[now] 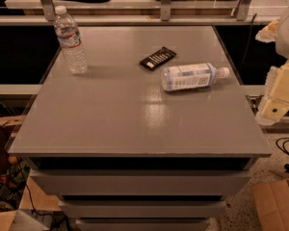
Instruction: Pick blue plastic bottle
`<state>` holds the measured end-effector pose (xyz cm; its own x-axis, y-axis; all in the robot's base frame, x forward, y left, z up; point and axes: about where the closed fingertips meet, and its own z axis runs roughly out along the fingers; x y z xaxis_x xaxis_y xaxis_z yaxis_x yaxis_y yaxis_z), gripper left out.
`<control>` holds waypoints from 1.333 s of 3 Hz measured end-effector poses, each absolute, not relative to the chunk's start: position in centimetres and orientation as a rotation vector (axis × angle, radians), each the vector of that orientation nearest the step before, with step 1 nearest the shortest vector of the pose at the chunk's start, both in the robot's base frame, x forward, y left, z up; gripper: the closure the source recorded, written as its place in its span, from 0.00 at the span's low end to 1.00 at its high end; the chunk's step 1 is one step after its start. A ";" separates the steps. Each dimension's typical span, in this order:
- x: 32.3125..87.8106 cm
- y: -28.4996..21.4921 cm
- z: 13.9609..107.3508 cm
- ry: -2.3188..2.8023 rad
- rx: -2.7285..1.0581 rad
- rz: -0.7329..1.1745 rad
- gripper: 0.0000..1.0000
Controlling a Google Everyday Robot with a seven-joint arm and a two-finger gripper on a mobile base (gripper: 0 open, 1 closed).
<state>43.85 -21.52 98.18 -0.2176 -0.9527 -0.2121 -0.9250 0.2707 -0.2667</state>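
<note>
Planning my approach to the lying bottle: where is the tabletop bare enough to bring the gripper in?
Bare: the front half of the table, and the gap between water bottle and dark packet. Crowded: back right, where packet and blue plastic bottle lie close. The gripper is beyond the right edge.

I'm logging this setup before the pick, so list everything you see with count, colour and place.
blue bottle: one, clear with pale blue label, lying on its side at the table's right rear
water bottle: one, clear, upright, left rear
packet: one, black, flat, just left of the blue bottle
table: one, grey, drawers below
box: one, brown, lower right, beside the table
gripper: one, cream, beyond the table's right edge, clear of the bottles
</note>
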 end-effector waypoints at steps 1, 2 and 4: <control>44.1 -21.3 98.3 2.201 -1.714 -0.118 0.00; 46.6 -19.9 97.6 2.124 -1.802 -0.099 0.00; 54.1 -15.0 94.3 1.868 -2.128 -0.039 0.00</control>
